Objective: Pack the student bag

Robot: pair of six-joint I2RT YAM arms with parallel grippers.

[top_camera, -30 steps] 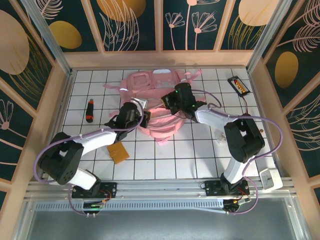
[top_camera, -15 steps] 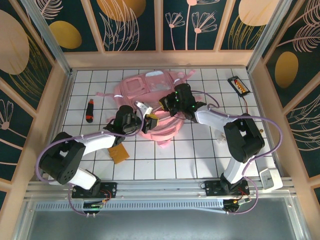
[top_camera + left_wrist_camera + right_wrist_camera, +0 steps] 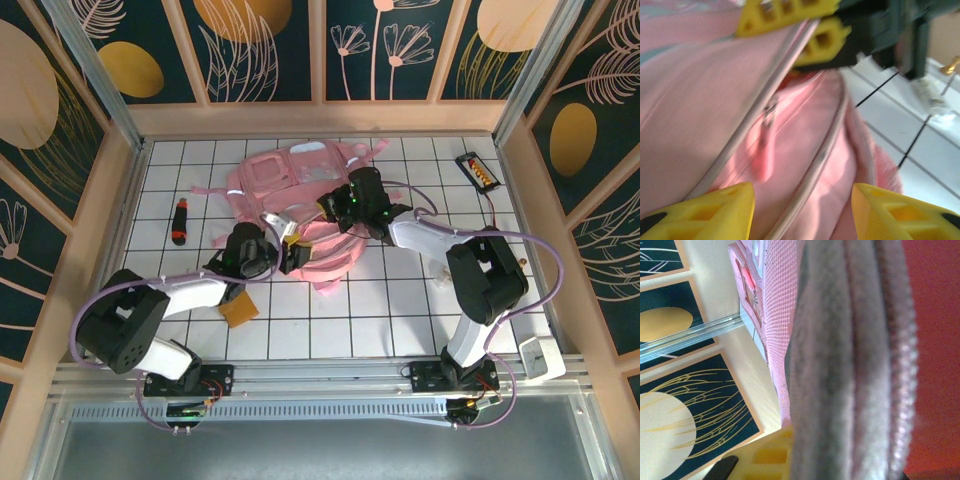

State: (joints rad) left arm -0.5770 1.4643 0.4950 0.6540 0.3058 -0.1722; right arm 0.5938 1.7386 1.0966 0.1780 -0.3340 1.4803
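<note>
Student bag [image 3: 280,178]: big pink backpack, slumped on the table [image 3: 400,300] at its middle and reaching toward the far edge. You see a zipped front pocket with a pale strip on top, and pink straps trailing toward the far and left edges.
Left gripper [image 3: 290,248]: at the bag's near left side, released. In your left wrist view its yellow fingers [image 3: 705,212] stand well apart at the bottom of the frame. Pink fabric, a piped seam and a zip pull lie beyond them.
Right gripper [image 3: 328,207]: over the bag's middle, clenched on the bag. Your left wrist view shows its two yellow fingers squeezing a fold of the pink rim. Your right wrist view has pink webbing and shadowed fabric right against the lens.
Grippers together: near each other across the bag's near part, not touching.
Marker [image 3: 180,222]: black body with a red end, lying near the left edge of the table, well apart from the bag.
Tan square [image 3: 238,306]: flat piece on the table just beside your left arm, closer to the near edge than the bag. You cannot tell what it is.
Black case [image 3: 476,170]: small and oblong, with coloured bits inside, in the far right corner of the table, well apart from the bag.
</note>
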